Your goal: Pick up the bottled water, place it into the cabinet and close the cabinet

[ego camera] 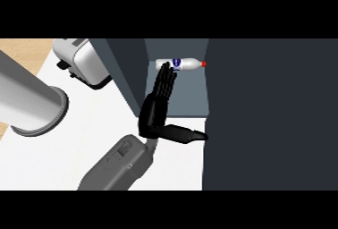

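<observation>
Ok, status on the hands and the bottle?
Right hand open, fingers straight, tips at the bottle. Bottle lying on its side inside the cabinet. Left hand out of view. Door open beside the hand.

one water bottle point(181, 65), one toaster point(82, 60), one cabinet point(264, 112) (open)

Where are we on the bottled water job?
Done: the bottled water lies on its side inside the cabinet. In hand: the right hand is open, straight fingertips at the bottle. Left: pull the hand out and close the cabinet door, now open.
</observation>
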Controlling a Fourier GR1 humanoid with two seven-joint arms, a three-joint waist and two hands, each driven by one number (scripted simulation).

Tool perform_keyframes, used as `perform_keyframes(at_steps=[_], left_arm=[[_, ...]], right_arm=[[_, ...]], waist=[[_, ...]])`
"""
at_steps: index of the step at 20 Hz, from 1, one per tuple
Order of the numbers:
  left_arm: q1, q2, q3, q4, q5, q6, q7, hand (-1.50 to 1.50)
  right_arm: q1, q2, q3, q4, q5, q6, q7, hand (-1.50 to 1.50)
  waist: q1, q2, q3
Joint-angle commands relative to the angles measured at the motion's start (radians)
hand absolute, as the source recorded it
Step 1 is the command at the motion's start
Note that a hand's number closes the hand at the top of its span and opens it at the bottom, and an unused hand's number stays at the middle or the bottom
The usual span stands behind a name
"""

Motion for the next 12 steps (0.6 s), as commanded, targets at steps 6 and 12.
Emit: perform_keyframes(at_steps=[6,12], left_arm=[[0.276,0.109,-0.132,-0.36,-0.034,-0.002,0.074,1.5],[0.415,0.251,-0.091,-0.539,-0.017,-0.005,0.105,1.5]], right_arm=[[-0.023,-0.131,-0.03,-0.143,0.045,0.083,0.055,1.5],[0.037,-0.223,0.047,-0.193,0.138,0.192,0.035,1.5]], waist=[[0.014,0.003,0.0],[0.01,0.001,0.0]])
